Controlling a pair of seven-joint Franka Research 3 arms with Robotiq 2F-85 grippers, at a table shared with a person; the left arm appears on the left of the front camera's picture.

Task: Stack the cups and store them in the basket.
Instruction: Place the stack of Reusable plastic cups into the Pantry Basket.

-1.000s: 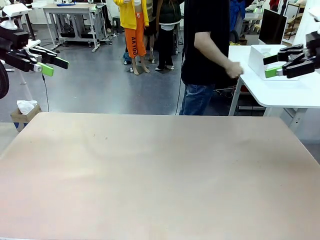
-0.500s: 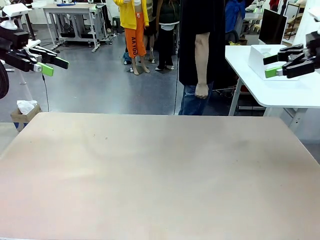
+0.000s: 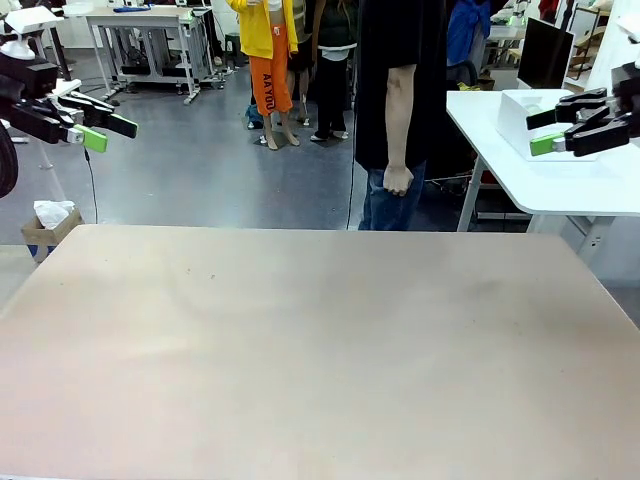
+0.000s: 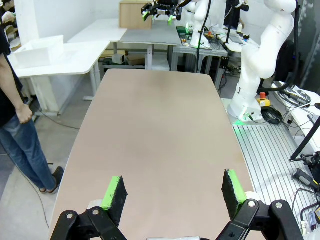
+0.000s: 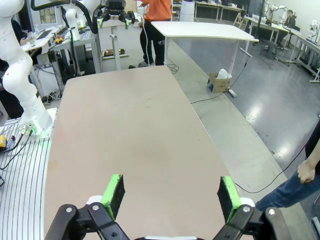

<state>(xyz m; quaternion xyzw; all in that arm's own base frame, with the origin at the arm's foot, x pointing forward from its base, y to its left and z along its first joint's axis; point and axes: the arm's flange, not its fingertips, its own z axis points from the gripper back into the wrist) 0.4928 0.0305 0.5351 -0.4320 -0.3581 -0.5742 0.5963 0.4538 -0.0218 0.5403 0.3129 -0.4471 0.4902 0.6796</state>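
**Both grippers held wide above the table, basket on the side desk**

Front view: the tan table (image 3: 320, 340) is the landmark. The left gripper (image 3: 108, 128) hangs high off the table's far left corner, fingers spread, nothing between them. The right gripper (image 3: 552, 128) hangs high off the far right corner, fingers likewise parted and bare. Just behind the right gripper, on a white side desk (image 3: 560, 180) beyond the table's far right corner, sits the white basket (image 3: 518, 118); whether any cups are in it cannot be told. A person (image 3: 400, 110) in a black shirt and jeans stands past the table's far edge, one arm hanging with the hand (image 3: 397, 180) loosely curled.

Left wrist view: the left gripper (image 4: 173, 192) looks along the table (image 4: 160, 130), its green pads (image 4: 114, 192) far apart and holding nothing. The basket (image 4: 37, 51) rests on the side desk off the table's far corner, and the person stands beside the table's edge. The right gripper (image 4: 160, 11) shows beyond the table's far end.

Right wrist view: the right gripper (image 5: 170, 194) has its pads (image 5: 227, 196) fully spread above the table (image 5: 130, 140), empty. The left gripper (image 5: 116, 16) hangs beyond the table's far end. The person's hand (image 5: 306, 172) shows off the table's right side.
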